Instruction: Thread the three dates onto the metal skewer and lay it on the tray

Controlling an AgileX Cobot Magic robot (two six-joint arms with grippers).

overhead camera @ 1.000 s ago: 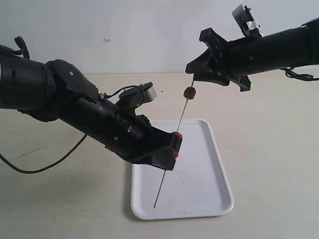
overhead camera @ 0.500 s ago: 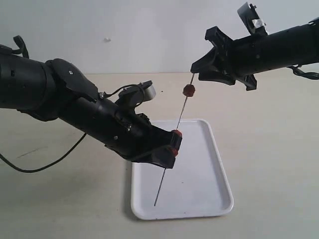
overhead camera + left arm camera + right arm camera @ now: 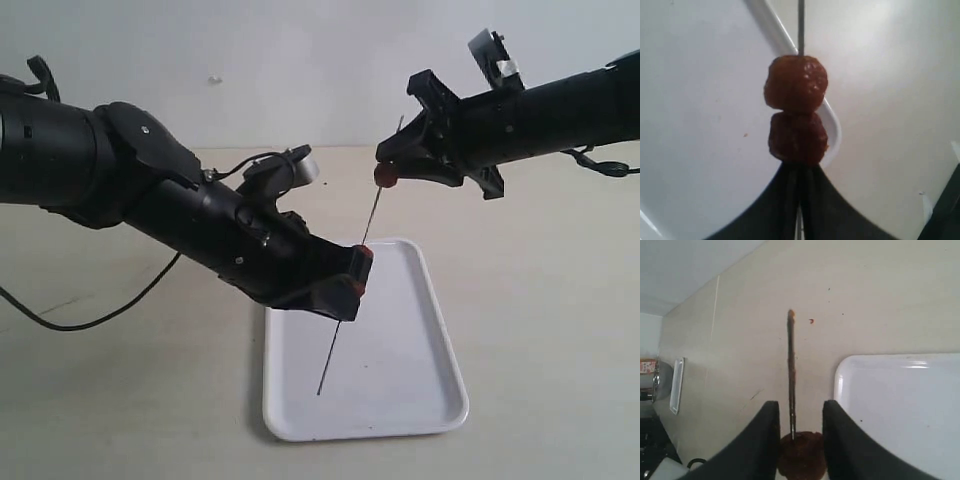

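Right gripper (image 3: pixel 392 172) pinches wrinkled reddish-brown date (image 3: pixel 801 454).

The tray (image 3: pixel 400 400) lies on the table (image 3: pixel 540 300), near the front and middle. The skewer (image 3: pixel 345 325) stands tilted above it, low end over the tray's left part, top end leaning back and right. The left gripper (image 3: pixel 356 272) reaches in from the left and is clamped on the skewer's middle, with two dates (image 3: pixel 796 117) threaded just above its fingertips. Higher up, the third date (image 3: pixel 385 176) sits on the skewer between the right gripper's (image 3: pixel 392 168) fingers, which come from the right.
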